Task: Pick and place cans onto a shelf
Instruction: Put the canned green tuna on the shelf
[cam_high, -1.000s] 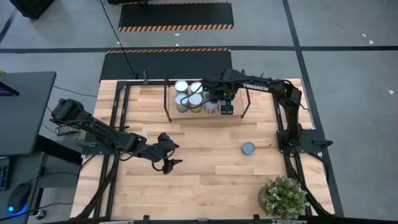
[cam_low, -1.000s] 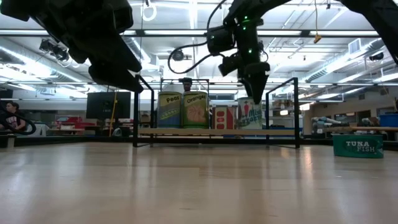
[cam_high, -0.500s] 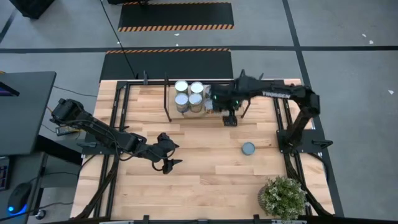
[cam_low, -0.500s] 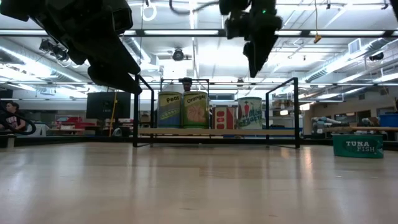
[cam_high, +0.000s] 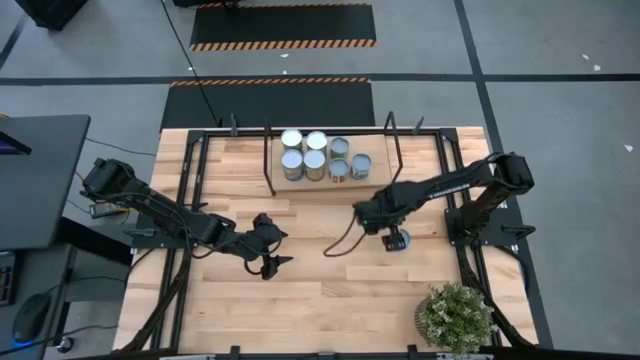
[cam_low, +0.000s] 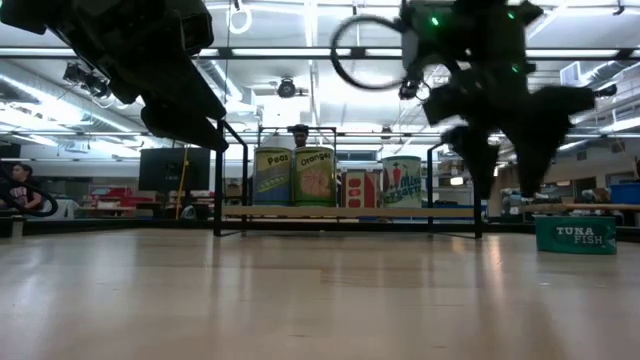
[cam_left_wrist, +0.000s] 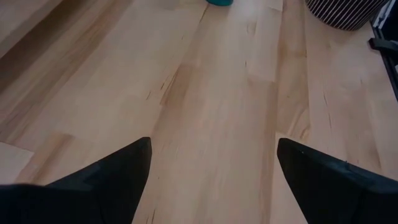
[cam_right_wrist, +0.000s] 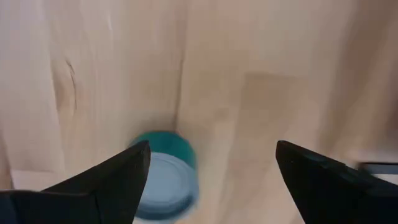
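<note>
Nearest the table's front edge, a potted plant is seen at the right corner. The left gripper is parked low over bare wood left of centre, fingers spread apart with nothing between them; in its wrist view mostly tabletop is seen past the fingertips.

The right gripper is positioned over the lone teal tuna can, which lies flat on the table right of centre, well apart from the shelf. Its fingers are held wide apart; in the right wrist view the can is seen beneath them, nearer one finger, not gripped. Whether it is touched cannot be told. In the low view the same can is seen on the table at far right, labelled TUNA FISH.

At the back, the shelf is loaded with seven cans: four bright-topped ones in a block and three duller ones just beside them. Labels "Peas" and "Orange" are readable in the low view.
</note>
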